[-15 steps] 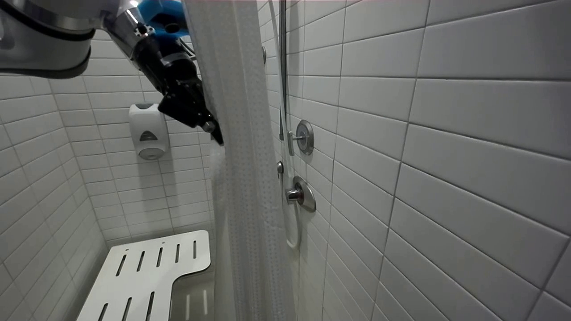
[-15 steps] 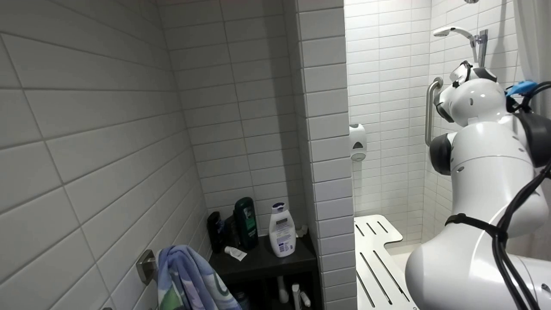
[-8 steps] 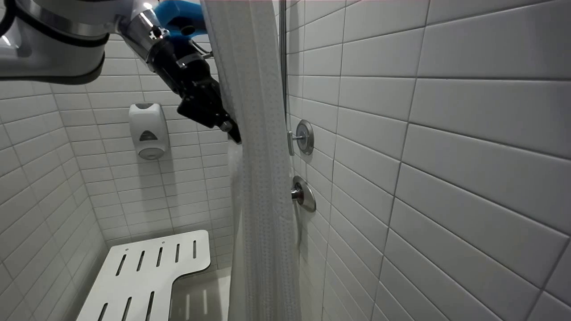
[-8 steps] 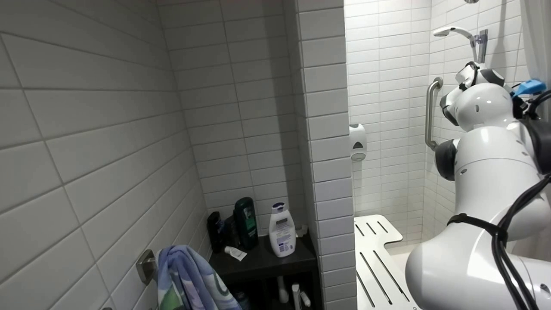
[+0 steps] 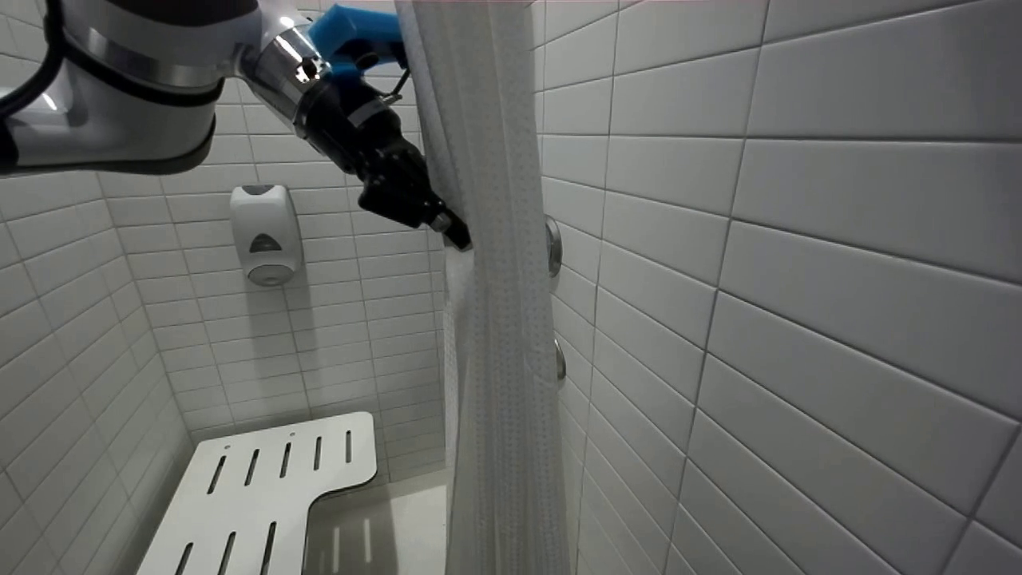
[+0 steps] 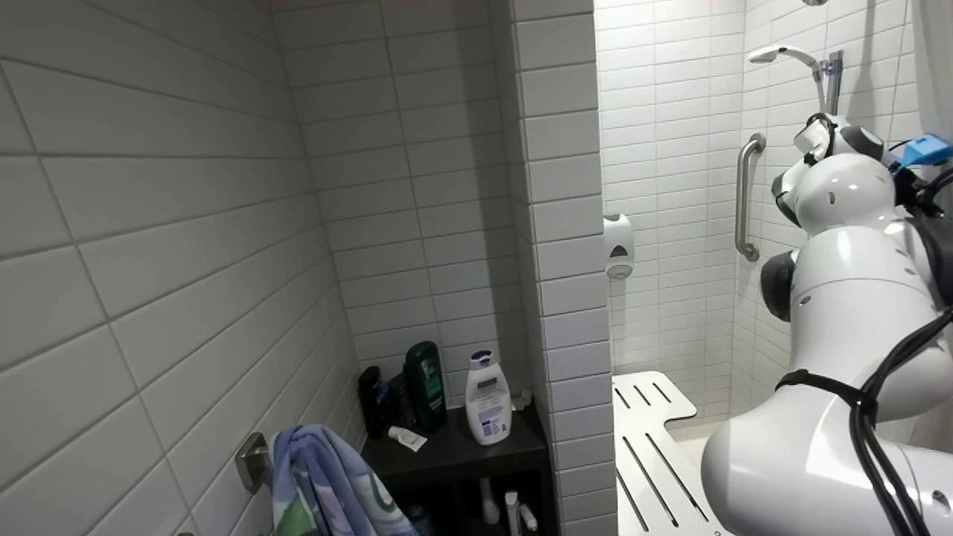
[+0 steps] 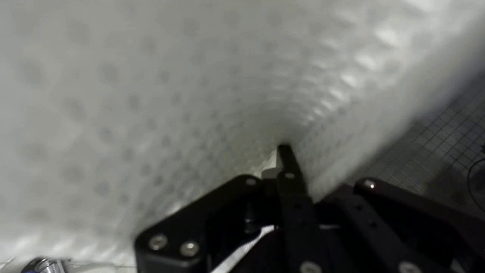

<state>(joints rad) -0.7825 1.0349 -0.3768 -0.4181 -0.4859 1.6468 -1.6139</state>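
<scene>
Wrist view: end effector [image 7: 282,151] with jaws tight together, white dotted curtain [image 7: 159,87] in its grip.

In an exterior view, the shower curtain [image 5: 507,335], cut off at top and bottom, hides part of the end effector [image 5: 461,237] and most of two round fittings [image 5: 554,247] right of centre. In an exterior view, the towel [image 6: 327,484] is cropped at lower left of the frame, and the print on the white bottle [image 6: 489,402] is too small to read. The shower curtain blurs across the wrist view's upper left.
</scene>
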